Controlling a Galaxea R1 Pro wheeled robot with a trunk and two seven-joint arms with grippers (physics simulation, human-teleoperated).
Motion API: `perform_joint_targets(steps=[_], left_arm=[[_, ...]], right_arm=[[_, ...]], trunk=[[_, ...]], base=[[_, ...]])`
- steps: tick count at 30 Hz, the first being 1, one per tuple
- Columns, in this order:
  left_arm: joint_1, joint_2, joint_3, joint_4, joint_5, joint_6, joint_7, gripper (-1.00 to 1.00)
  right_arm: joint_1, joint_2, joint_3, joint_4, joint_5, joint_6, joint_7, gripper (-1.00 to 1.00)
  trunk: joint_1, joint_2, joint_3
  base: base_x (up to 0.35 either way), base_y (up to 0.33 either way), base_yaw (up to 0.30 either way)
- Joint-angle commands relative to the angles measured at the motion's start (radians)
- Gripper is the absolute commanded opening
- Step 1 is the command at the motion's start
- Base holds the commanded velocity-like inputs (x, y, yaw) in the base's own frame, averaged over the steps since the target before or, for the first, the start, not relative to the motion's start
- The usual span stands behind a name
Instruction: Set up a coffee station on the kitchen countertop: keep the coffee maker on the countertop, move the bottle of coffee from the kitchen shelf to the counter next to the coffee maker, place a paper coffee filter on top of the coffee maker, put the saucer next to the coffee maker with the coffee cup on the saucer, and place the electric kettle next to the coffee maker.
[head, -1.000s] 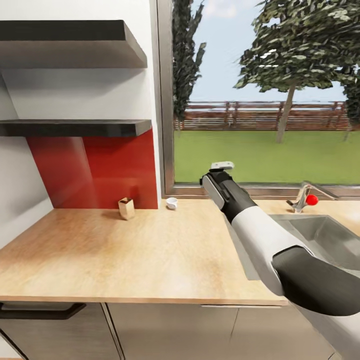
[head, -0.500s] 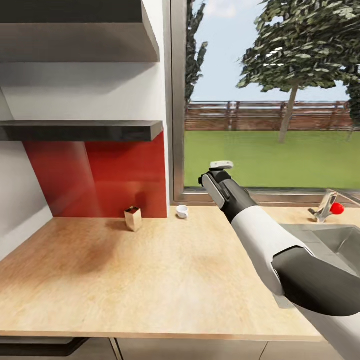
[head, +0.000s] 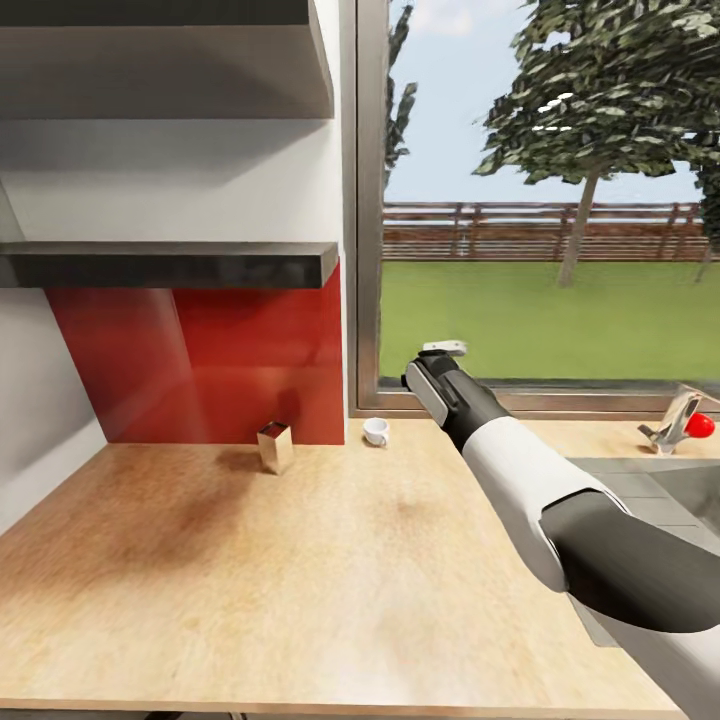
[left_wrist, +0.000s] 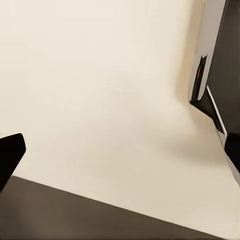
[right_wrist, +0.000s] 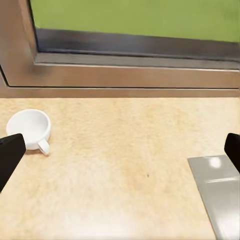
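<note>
A tiny white coffee cup (head: 376, 431) stands upright at the back of the light wood kitchen countertop (head: 300, 560), just under the window frame. In the right wrist view the coffee cup (right_wrist: 30, 129) lies ahead and off to one side of my right gripper (right_wrist: 120, 157), which is open and holds nothing. My right arm (head: 500, 450) reaches out over the counter toward the window. My left gripper (left_wrist: 120, 155) is open too, facing a plain cream surface. The coffee maker, bottle of coffee, saucer and electric kettle are out of view.
A small tan box (head: 274, 446) stands against the red backsplash (head: 200, 360). Two dark wall shelves (head: 170, 265) hang above the counter's left part. The steel sink (head: 660, 480) and a tap with a red knob (head: 688, 425) sit at the right.
The camera has moved closer and leftward: the cabinet fronts dropped out of view, and the cup, box and tap shifted right in the picture. The right arm holds much the same pose.
</note>
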Motion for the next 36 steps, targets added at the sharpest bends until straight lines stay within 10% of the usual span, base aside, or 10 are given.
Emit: perform_joint_targets(steps=[1,36], left_arm=[[0.001,0.0,-0.003,-0.001,0.008,-0.002,0.001,1.0],[0.001,0.001,-0.007,0.002,0.006,0.0,0.003,1.0]], right_arm=[[-0.001,0.0,0.004,0.001,-0.01,0.002,-0.009,1.0],[0.011,0.0,0.005,0.034,-0.062,0.001,-0.009,1.0]], trunk=[[0.001,-0.002,-0.002],[0.001,-0.002,-0.011]], base=[[0.008,0.002,0.0],[0.144,0.115,-0.095]])
